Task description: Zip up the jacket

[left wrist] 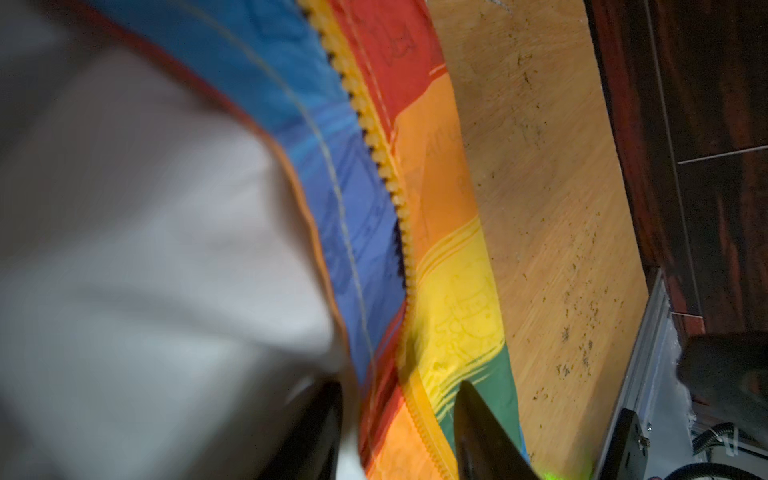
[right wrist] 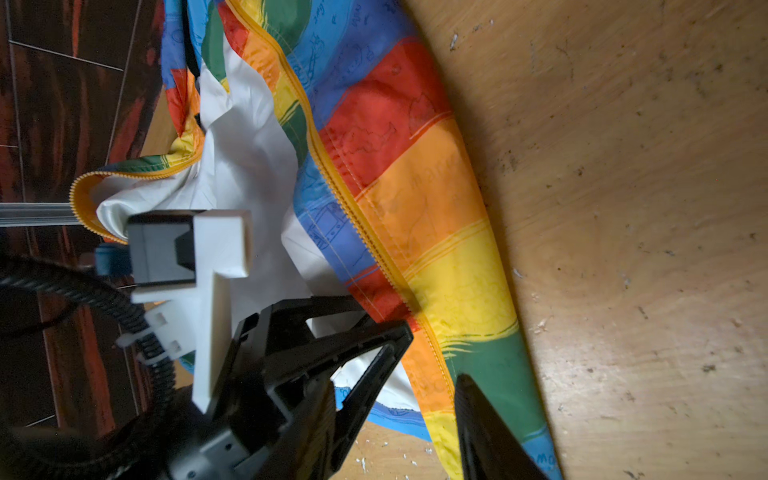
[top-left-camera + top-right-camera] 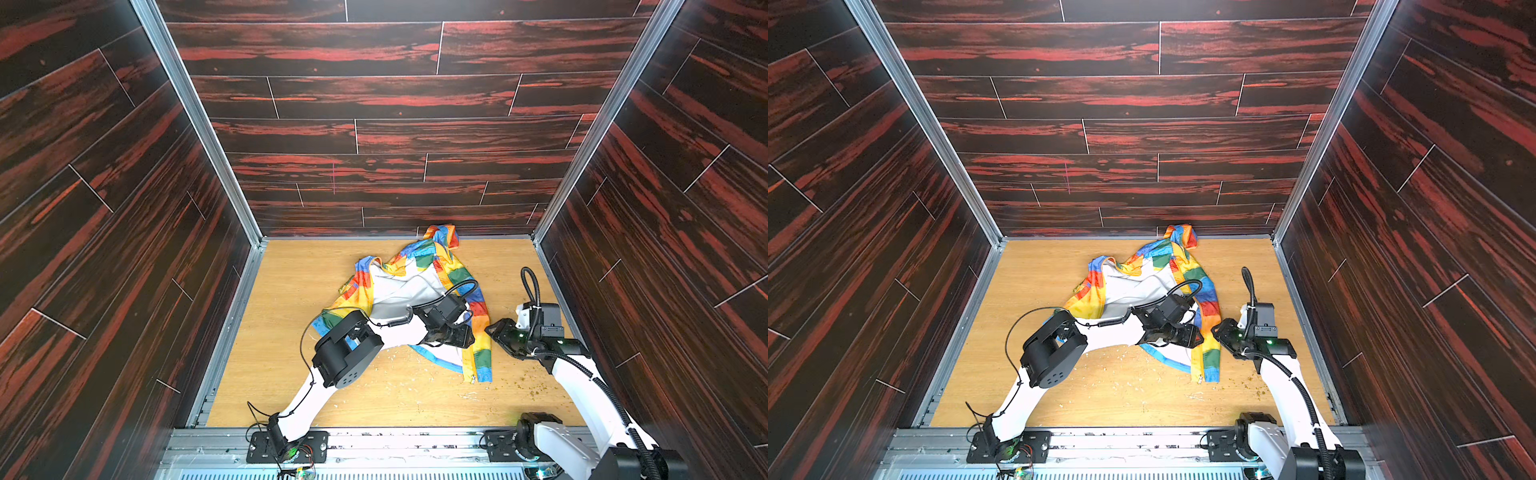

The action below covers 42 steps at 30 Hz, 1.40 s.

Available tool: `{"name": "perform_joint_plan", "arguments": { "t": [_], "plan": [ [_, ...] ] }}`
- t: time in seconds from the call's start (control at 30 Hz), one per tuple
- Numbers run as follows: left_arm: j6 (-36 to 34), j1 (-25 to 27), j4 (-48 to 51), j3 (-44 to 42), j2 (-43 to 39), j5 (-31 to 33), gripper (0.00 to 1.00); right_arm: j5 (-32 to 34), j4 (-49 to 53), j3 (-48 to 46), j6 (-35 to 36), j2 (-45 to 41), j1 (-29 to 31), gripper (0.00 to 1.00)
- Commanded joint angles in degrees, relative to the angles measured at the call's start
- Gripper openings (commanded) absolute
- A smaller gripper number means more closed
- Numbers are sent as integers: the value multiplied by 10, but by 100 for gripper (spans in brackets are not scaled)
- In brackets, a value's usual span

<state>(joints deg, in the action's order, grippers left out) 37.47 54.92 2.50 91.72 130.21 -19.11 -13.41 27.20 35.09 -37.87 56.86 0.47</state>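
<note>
Wooden table carries one jacket, lying open with its white lining up, toward the back right. Two grippers are at its right front panel. The left gripper reaches across onto that panel, jaws apart, with the yellow zipper edge running between its fingers; no pinch shows. The right gripper sits just beside the panel's outer edge, jaws apart, holding nothing. Two zipper halves show in the right wrist view, well apart and unjoined. Crumbs speckle the wood
</note>
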Motion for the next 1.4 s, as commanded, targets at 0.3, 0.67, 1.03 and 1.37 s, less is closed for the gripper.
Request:
{"name": "perform_joint_plan", "arguments": {
  "t": [0.3, 0.67, 1.03, 1.37],
  "plan": [
    [-1, -1, -8, 84, 58, -27, 35, -3, 20, 17, 5, -9, -2, 49],
    [12, -43, -22, 62, -10, -41, 0, -83, -20, 21, -21, -44, -2, 56],
    [-10, -133, 6, -30, -137, -50, 0, -117, -189, 3, -126, 24, 138, 63],
    [-1, -237, -16, -189, -217, -36, 0, -40, -232, 108, -124, 232, 286, 59]
  ]
}}
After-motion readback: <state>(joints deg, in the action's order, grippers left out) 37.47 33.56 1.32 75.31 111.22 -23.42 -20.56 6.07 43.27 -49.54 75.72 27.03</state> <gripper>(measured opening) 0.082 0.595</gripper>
